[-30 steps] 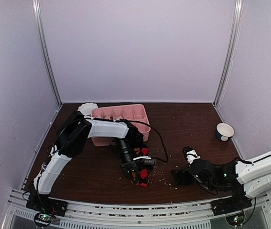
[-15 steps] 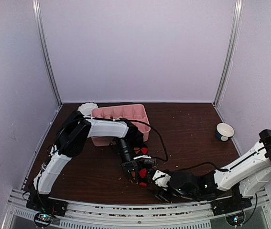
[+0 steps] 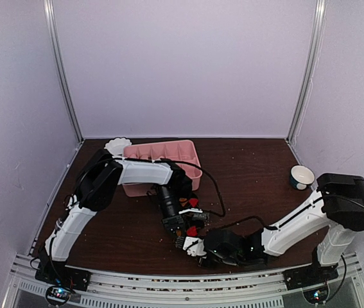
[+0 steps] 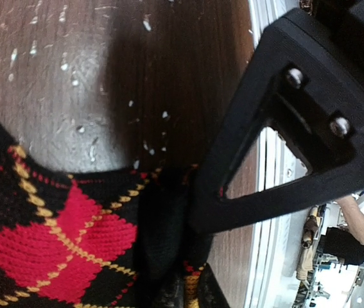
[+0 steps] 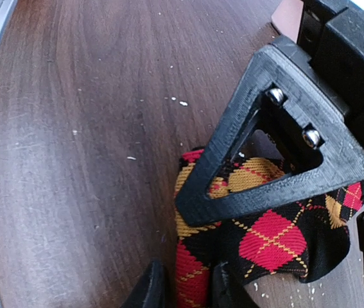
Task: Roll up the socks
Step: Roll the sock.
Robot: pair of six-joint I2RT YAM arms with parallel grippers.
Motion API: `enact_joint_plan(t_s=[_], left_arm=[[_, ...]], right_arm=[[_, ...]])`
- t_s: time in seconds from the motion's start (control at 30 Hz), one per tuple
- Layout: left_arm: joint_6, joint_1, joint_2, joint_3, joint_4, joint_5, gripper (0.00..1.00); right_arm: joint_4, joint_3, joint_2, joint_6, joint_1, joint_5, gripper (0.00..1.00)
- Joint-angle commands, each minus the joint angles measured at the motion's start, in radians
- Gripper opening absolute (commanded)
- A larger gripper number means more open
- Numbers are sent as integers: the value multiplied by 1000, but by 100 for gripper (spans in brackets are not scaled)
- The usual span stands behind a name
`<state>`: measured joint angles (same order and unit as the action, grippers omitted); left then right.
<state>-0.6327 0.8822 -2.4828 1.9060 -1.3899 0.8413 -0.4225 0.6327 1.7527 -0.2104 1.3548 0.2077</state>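
Observation:
A black sock with red, orange and yellow argyle diamonds (image 3: pixel 193 230) lies bunched on the dark wooden table near the front centre. My left gripper (image 3: pixel 183 231) comes down on it from behind. In the left wrist view the sock (image 4: pixel 60 237) fills the lower left, and its fabric is pinched at the left gripper (image 4: pixel 192 244). My right gripper (image 3: pixel 193 244) reaches in low from the right along the front edge. In the right wrist view the sock (image 5: pixel 271 240) has a red and orange edge sitting between the narrow jaws of the right gripper (image 5: pixel 191 256).
A pink compartment tray (image 3: pixel 162 154) stands behind the left arm, with a white scalloped dish (image 3: pixel 117 145) at its far left. A small white bowl (image 3: pixel 302 175) sits at the right. Pale crumbs dot the wood. The metal front rail (image 3: pixel 169 282) runs just beside the grippers.
My right arm has swept from the right side across the front to the sock, and its jaws have narrowed around the sock's edge. The left arm has stayed in place.

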Motion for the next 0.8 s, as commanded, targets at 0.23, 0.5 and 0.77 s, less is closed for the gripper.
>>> enact_joint_plan(t_s=[0.23, 0.5, 0.77], left_arm=[[-73, -14, -18, -4, 14, -85, 14], [4, -24, 273, -181, 299, -237, 98], [125, -28, 625, -433, 672, -546, 98]], right_arm=[[18, 10, 93, 68, -41, -126, 3], [120, 9, 78, 291, -79, -303, 0], [174, 16, 129, 481, -125, -484, 0]])
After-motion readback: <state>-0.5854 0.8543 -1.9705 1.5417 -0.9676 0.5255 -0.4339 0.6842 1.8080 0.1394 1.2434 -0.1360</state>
